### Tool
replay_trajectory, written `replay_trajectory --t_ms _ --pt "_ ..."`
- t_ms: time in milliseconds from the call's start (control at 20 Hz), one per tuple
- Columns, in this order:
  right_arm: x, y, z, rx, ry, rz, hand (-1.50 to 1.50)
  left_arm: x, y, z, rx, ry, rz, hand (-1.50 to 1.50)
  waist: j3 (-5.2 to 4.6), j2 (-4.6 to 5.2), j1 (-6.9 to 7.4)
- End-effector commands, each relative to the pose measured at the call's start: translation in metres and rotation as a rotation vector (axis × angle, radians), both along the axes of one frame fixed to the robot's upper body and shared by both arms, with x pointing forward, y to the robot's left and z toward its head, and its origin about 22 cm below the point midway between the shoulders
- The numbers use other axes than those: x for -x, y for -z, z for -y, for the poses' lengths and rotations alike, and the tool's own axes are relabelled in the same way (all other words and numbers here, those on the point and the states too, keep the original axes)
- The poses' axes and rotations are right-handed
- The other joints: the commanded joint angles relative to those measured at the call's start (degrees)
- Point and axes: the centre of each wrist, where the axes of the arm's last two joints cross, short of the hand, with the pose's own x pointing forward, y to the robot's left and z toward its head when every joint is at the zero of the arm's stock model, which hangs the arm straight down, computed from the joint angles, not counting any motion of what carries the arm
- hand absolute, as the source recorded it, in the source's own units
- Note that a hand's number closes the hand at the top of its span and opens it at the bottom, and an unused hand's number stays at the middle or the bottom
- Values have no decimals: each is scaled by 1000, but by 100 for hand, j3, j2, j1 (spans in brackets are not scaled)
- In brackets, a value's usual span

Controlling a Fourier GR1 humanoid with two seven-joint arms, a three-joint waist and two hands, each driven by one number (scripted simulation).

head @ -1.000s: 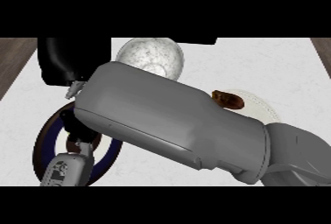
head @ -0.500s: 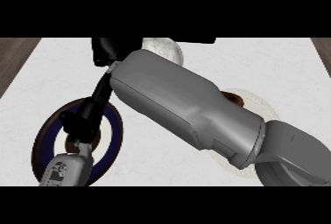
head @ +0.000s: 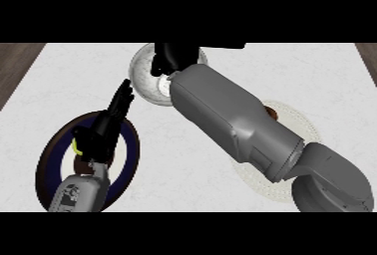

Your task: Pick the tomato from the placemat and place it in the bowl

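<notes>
two hands, r hand (head: 171, 59) over bowl (head: 144, 79), fingers' state unclear, l hand (head: 110, 122) fingers straight over placemat (head: 131, 149)

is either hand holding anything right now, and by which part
Cannot be told: the right hand over the bowl is mostly hidden. The left hand holds nothing, fingers straight.

The grey right forearm (head: 236, 124) lay diagonally across mid-counter, covering much of the pale round placemat (head: 294, 129) and blocking passage there. Right hand (head: 173, 57) hung over the white marbled bowl (head: 143, 74). Left hand (head: 110, 124) rose above the dark blue-rimmed plate (head: 129, 154). White counter (head: 309, 69) far right lay open.
</notes>
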Motion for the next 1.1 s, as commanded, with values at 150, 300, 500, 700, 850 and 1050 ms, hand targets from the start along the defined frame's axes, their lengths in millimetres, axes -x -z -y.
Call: replay_trajectory --t_ms 150,300,500,700,850,1050 --pt "-10 34 29 -137 17 -176 150 6 9 -8 -12 0 6 0 5 48 105" --pt "-9 49 38 -200 -88 -252 -150 8 5 6 7 -4 -5 0 14 38 52" --pt "-12 60 50 -279 -184 -202 -150 3 -1 0 -11 3 10 0 18 22 -48" --pt "-13 51 49 -395 -235 -59 -150 0 -4 1 0 -10 -15 0 20 -13 -112" --pt "-19 35 47 -436 -223 39 -150 1 0 1 -2 -25 1 0 16 -15 -109" --pt "-18 19 42 -564 -206 50 -150 -3 10 -12 -2 -42 5 0 10 -46 -176"
